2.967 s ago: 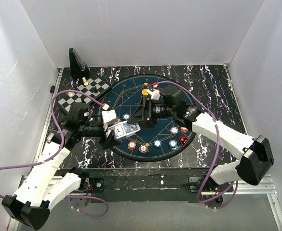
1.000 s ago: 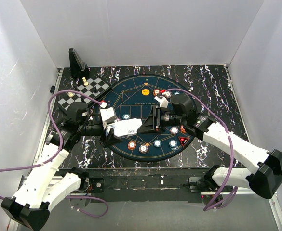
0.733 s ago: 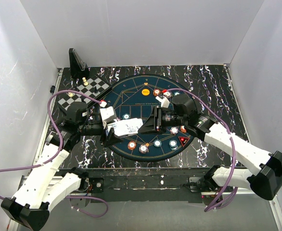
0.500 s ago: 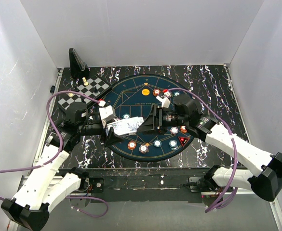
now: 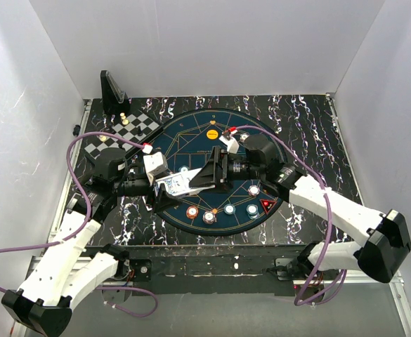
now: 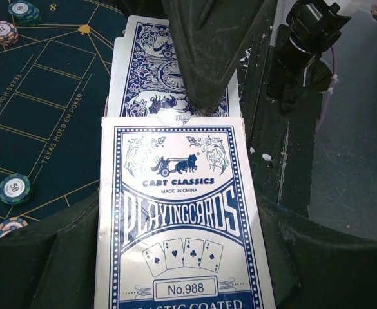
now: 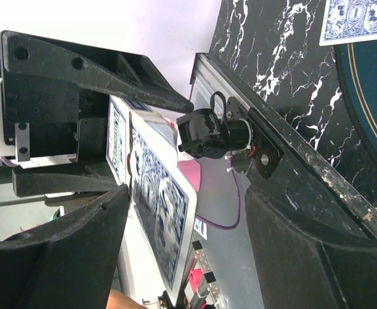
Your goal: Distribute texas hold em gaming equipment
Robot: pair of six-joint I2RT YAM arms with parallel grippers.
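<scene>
My left gripper is shut on a blue-and-white playing card box, held above the near left of the mat. In the left wrist view the box fills the space between my jaws, and blue-backed cards stick out of its far end. My right gripper is open, with its jaws on either side of those cards. One right fingertip lies over them. In the right wrist view the cards rest against one finger. Poker chips and a red marker lie on the mat.
The round dark blue mat covers the table's middle. A checkered board with small pieces and a black stand are at the back left. A yellow marker lies far on the mat. One blue-backed card lies on the table.
My right gripper has moved left to the box and now straddles the protruding cards. My left gripper has kept hold of the box and turned it slightly.
</scene>
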